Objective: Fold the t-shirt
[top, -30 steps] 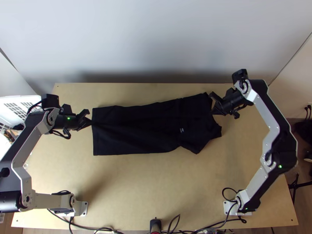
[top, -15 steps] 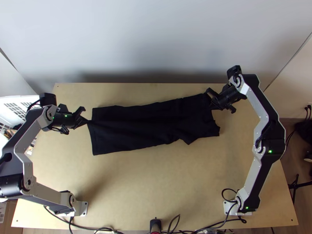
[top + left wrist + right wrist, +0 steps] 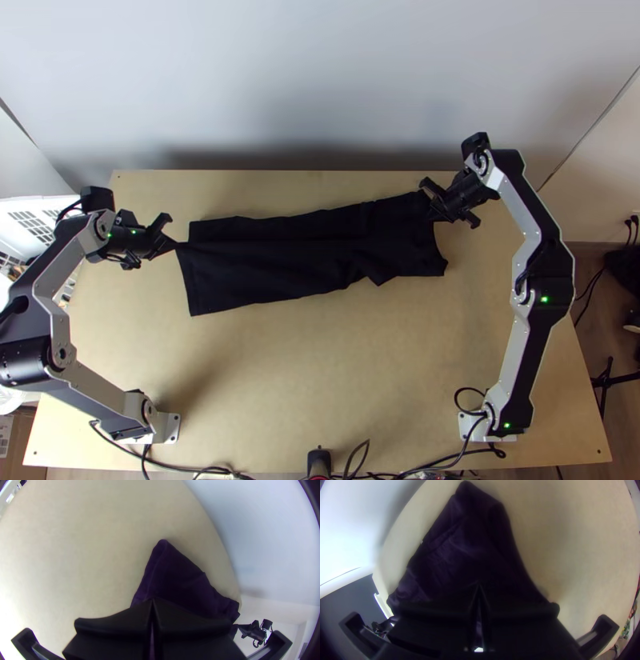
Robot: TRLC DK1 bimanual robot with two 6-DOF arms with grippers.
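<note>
The black t-shirt (image 3: 280, 256) lies lengthwise across the table, folded into a long strip, its lower edge slanting. At its left end my left gripper (image 3: 175, 246) is shut on a bit of the hem; in the left wrist view, the left gripper (image 3: 152, 600) has its fingertips together over the dark cloth (image 3: 176, 580). My right gripper (image 3: 434, 214) is at the upper right end of the shirt, by the collar and shoulder. In the right wrist view the right gripper (image 3: 478, 585) is shut on the cloth (image 3: 466, 553), which spreads out beyond its tips.
Bare wooden table (image 3: 320, 368) lies between the shirt and the arm bases. A pale wall (image 3: 320, 88) rises behind the far edge. Cables (image 3: 216, 472) run along the near edge beside a small black device (image 3: 319, 462).
Both grippers have shifted slightly left in the top view, the right one also slightly up. The shirt's left upper corner is drawn out leftward, and its lower right part has moved up and left.
</note>
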